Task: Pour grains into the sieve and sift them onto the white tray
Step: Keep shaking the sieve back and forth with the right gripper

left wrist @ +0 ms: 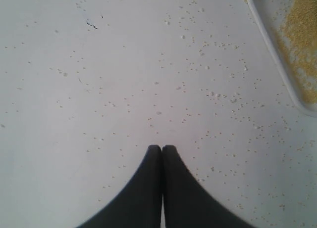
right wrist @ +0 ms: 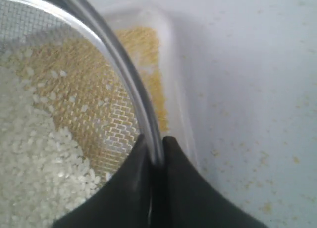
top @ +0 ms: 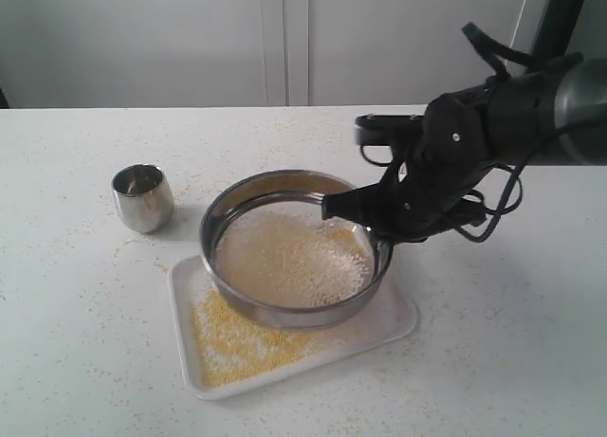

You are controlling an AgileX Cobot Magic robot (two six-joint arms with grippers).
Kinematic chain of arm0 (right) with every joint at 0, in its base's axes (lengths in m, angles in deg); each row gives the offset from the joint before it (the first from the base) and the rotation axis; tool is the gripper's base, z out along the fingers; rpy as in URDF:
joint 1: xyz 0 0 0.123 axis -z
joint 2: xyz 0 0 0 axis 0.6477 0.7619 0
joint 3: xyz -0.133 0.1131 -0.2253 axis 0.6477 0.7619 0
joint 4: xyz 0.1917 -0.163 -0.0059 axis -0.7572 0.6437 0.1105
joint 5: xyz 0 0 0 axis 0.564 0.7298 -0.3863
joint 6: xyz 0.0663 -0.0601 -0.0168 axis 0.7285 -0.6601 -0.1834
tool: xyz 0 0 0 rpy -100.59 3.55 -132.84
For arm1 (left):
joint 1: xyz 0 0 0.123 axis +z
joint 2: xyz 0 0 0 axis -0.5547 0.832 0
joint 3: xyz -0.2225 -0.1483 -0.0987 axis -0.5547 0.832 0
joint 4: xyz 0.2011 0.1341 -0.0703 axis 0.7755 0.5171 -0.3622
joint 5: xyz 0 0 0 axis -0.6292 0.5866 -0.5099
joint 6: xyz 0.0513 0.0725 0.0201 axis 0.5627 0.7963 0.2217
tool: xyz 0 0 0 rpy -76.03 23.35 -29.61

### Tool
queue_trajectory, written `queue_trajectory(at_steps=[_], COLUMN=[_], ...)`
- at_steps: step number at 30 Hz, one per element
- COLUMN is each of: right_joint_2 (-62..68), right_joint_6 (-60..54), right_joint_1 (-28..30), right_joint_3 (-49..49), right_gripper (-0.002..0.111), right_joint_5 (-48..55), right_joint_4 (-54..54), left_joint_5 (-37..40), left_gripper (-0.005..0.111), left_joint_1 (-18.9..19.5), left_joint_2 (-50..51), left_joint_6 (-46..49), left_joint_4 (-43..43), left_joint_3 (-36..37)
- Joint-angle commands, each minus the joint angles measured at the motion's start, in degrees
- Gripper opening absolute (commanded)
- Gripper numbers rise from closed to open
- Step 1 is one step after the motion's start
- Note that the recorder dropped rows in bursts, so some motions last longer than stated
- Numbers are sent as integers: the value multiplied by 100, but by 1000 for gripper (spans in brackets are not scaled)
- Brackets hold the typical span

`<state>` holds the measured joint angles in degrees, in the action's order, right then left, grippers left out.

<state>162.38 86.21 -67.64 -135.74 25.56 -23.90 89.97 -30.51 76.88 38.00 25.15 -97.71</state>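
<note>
The sieve (top: pixel 285 314), a wide steel ring with mesh bottom, sits tilted over the white tray (top: pixel 398 314). Pale whitish grains (top: pixel 294 262) lie inside it, and fine yellow meal (top: pixel 237 342) covers the tray's near left part. My right gripper (top: pixel 375 230) is shut on the sieve's right rim; in the right wrist view the rim (right wrist: pixel 126 74) runs between its fingers (right wrist: pixel 156 156), with white grains (right wrist: pixel 34 154) on the mesh and the tray (right wrist: pixel 176 89) beyond. My left gripper (left wrist: pixel 162 148) is shut on nothing above the bare tabletop, the tray's corner (left wrist: pixel 277 50) off to one side.
A small rounded steel cup (top: pixel 143 198) stands upright left of the sieve. Stray grains are scattered over the white table (top: pixel 85 361). A white wall (top: pixel 285 39) runs behind the table's far edge.
</note>
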Motion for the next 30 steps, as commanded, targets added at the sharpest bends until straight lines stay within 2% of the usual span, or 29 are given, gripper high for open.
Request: queue_trajectory(at_steps=[1, 4, 7, 9, 10, 13, 15, 18, 20, 23, 25, 27, 30], right_joint_2=[-141, -171, -171, -161, -175, -205, -231, -153, -113, -141, -188, -164, -29], right_joint_6=[-518, -1306, -406, 144, 49, -1362, -1819, -718, -311, -1185, -1639, -1422, -370], right_joint_1=[-144, -329, 8, 204, 214, -81, -188, 106, 204, -90, -336, -318, 19], right_joint_3=[-27, -27, -27, -27, -27, -27, -15, -15, -15, -15, -15, -15, -15], right_gripper=[0, 0, 0, 0, 0, 0, 0, 0, 0, 0, 0, 0, 0], right_joint_5=[372, 338, 113, 89, 184, 494, 303, -59, -29, 218, 180, -44, -258], right_joint_4=[-742, -478, 236, 103, -156, -1137, -849, -166, -277, -1093, -1106, -759, -362], left_joint_5=[38, 38, 38, 38, 38, 38, 38, 38, 38, 38, 38, 38, 38], left_gripper=[0, 0, 0, 0, 0, 0, 0, 0, 0, 0, 0, 0, 0], left_joint_1=[12, 12, 12, 12, 12, 12, 12, 12, 12, 12, 12, 12, 12], left_joint_2=[-52, -52, -52, -52, -52, -52, -52, -52, -52, -52, -52, -52, -52], left_joint_6=[2, 2, 2, 2, 2, 2, 2, 2, 2, 2, 2, 2, 2], left_joint_4=[-48, -48, -48, -48, -48, -48, -48, -48, -48, -48, -48, -48, -48], left_joint_3=[27, 27, 27, 27, 27, 27, 27, 27, 27, 27, 27, 27, 27])
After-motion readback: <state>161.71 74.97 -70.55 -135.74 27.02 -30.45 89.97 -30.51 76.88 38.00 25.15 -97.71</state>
